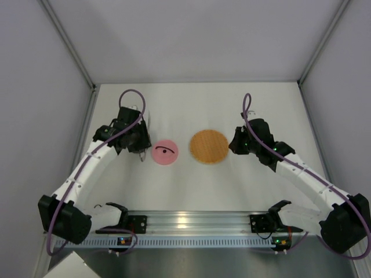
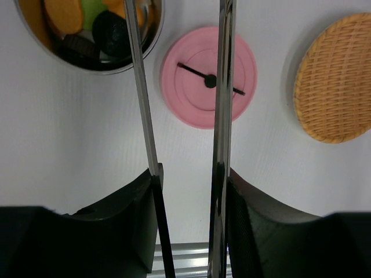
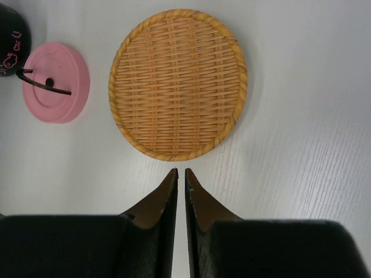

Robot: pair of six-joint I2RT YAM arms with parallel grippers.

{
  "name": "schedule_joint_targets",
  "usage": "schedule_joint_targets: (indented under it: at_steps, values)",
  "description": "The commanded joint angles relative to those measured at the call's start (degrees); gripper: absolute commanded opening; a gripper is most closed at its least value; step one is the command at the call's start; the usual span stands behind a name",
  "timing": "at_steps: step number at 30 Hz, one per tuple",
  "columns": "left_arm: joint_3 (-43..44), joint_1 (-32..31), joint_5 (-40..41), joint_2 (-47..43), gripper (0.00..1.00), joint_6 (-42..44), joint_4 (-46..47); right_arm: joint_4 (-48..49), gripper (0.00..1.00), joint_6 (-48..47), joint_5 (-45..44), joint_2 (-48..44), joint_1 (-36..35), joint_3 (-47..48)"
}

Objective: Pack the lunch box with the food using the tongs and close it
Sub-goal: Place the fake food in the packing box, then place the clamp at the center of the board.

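Now my left gripper pinches the tongs, right gripper pressed together; I'd take the light, stiff lid by its black handle.

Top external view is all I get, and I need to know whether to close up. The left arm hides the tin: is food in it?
Observer: Yes. The left wrist view shows the lunch box holding orange, green and black food.
Operator: What is the left claw holding?
Observer: The tongs, their two arms apart, one crossing over the lunch box's rim.
Operator: And the right claw?
Observer: Shut and empty, its tips just short of the orange plate.
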State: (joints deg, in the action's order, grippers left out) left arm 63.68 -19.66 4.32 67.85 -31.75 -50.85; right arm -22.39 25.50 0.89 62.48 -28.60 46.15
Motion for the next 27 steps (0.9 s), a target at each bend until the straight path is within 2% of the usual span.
schedule_joint_targets:
  at_steps: [1, 8, 16, 22, 27]
  values:
    - [6.7, 0.1, -3.8, 4.5, 0.48, 2.2, 7.6, 2.5, 0.09, -0.8, -0.6, 0.0, -0.4, 0.8]
    - [16.0, -1.8, -6.7, 21.3, 0.48, 1.9, 15.8, 2.7, 0.09, -1.1, -2.7, 1.1, -0.4, 0.8]
    - [28.6, -4.2, -2.7, 40.5, 0.48, -0.4, 22.9, 3.1, 0.09, -1.6, -4.0, 1.5, -0.4, -0.2]
    - [36.2, -5.6, 0.5, 51.3, 0.50, -1.4, 26.4, 3.4, 0.09, -1.7, -3.4, 1.7, -0.3, -0.6]
    - [39.7, -5.7, 1.7, 56.5, 0.52, -1.3, 25.9, 3.6, 0.09, -1.9, -3.6, 0.8, -0.3, -1.2]
